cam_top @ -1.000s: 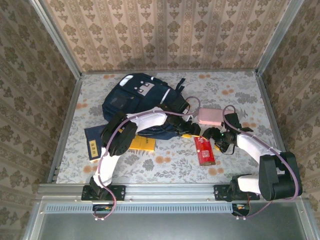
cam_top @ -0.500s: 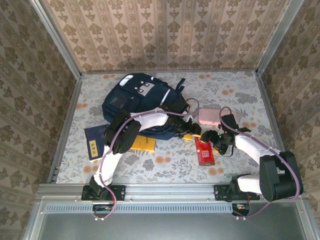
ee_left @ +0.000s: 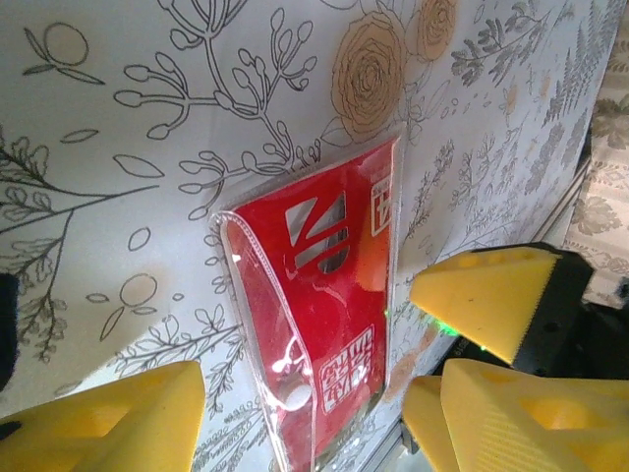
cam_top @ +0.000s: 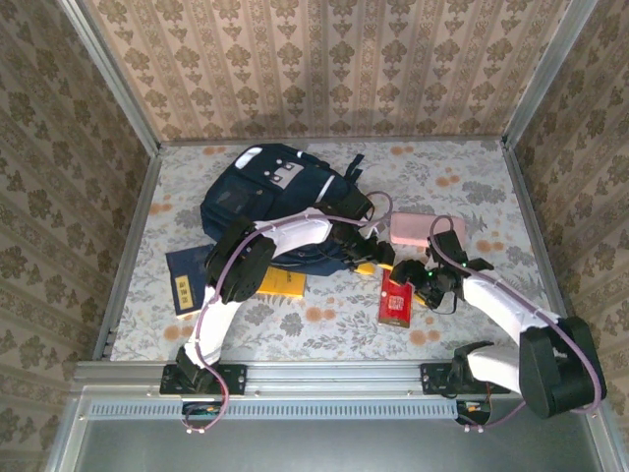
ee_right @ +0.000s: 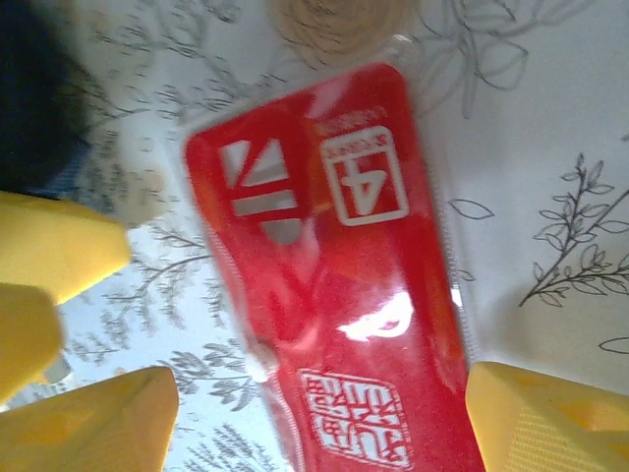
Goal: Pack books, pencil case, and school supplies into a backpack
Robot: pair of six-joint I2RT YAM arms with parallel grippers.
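The small red pack (ee_right: 334, 295) sits in a glossy clear plastic sleeve that catches bright glare. The table (cam_top: 295, 329) has a matt floral printed cover. The backpack (cam_top: 260, 192) is matt navy cloth. The right tool (ee_right: 319, 423) has matt yellow plastic fingers (ee_right: 550, 423). A dull metal rail (cam_top: 324, 372) runs along the table's near edge.

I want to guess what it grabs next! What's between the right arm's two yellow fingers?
The red pack lies between the right fingers, with a gap on the left side only. The right wrist view shows it.

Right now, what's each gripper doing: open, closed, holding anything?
Left gripper: open, astride the red pack, holding nothing.
Right gripper: open, astride the same pack, holding nothing.
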